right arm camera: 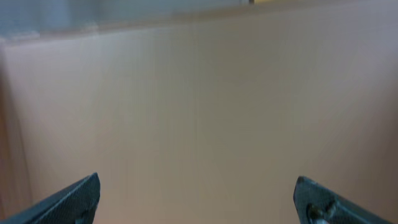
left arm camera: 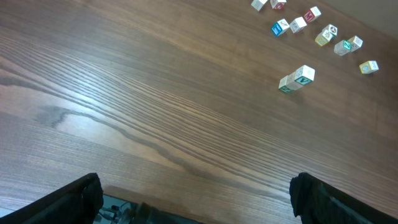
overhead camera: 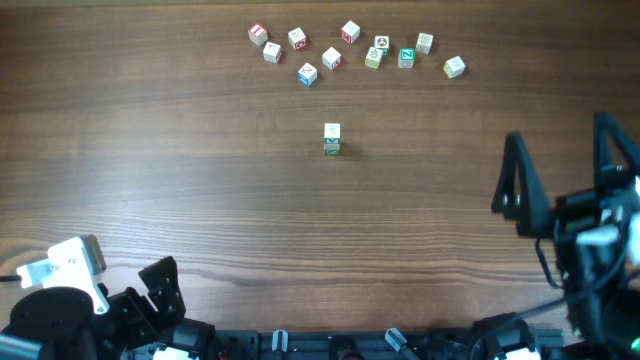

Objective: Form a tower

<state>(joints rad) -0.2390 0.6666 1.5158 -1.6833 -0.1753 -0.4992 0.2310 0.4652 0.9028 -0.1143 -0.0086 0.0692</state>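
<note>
Tower [overhead camera: 332, 139] upright; loose cubes [overhead camera: 331, 58] beyond; left tool [left arm camera: 196, 199], right tool [right arm camera: 196, 199] spread, empty

Overhead: soft, even light, no hard glare. The table [overhead camera: 200, 180] has a mild sheen and sharp grain. The tower [overhead camera: 332, 139] throws hardly any shadow. The right gripper [overhead camera: 558, 150] sits close to the lens, v. dark and a bit soft.

Left wrist cam: grain is crisp ahead of the left gripper [left arm camera: 194, 180], w/ a pale sheen on the wood. Its fingers [left arm camera: 74, 202] are underexposed, near black.

Right wrist cam: everything ahead of the gripper is out of focus, washed-out beige, w/ a pale bluish band at the top edge.
</note>
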